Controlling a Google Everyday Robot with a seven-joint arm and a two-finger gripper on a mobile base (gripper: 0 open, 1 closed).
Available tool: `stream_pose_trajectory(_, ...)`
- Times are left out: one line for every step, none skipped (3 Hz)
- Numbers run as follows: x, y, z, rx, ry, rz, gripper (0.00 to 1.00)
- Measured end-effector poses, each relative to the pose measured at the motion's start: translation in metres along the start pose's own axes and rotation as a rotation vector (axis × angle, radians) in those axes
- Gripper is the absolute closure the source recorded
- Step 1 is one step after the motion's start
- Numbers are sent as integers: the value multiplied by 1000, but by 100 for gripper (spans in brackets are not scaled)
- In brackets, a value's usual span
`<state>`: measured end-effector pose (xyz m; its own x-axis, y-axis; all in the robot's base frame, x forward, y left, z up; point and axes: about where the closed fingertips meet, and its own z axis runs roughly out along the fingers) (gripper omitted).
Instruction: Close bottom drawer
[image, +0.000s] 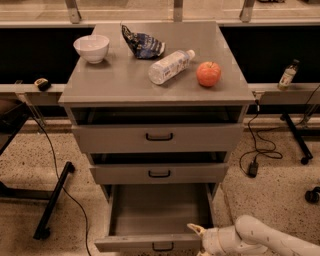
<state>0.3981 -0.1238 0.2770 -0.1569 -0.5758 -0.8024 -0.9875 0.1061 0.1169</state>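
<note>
The bottom drawer (150, 242) of the grey cabinet (90, 92) is pulled far out, and its deep grey box shows empty from above. Its plain front with a small black handle (163, 247) lies at the lower edge of the camera view. My gripper (199, 241), on a white arm coming in from the lower right, is at the right end of the drawer front. One pale finger (196, 229) reaches over the front's top edge. The two drawers above are slightly open.
On the cabinet top are a white bowl (91, 48), a crumpled chip bag (142, 44), a plastic bottle (170, 66) lying on its side and an apple (208, 74). Black table legs (54, 200) and cables (257, 150) run across the speckled floor on both sides.
</note>
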Motion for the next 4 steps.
stream_pose_trajectory(-1, 0, 0, 0, 0, 0, 0)
stream_pose_trajectory(7, 1, 18, -32, -31, -12, 3)
stream_pose_trajectory(8, 3, 20, -12, -70, -58, 26)
stream_pose_trajectory(19, 1, 17, 33, -91, -92, 50)
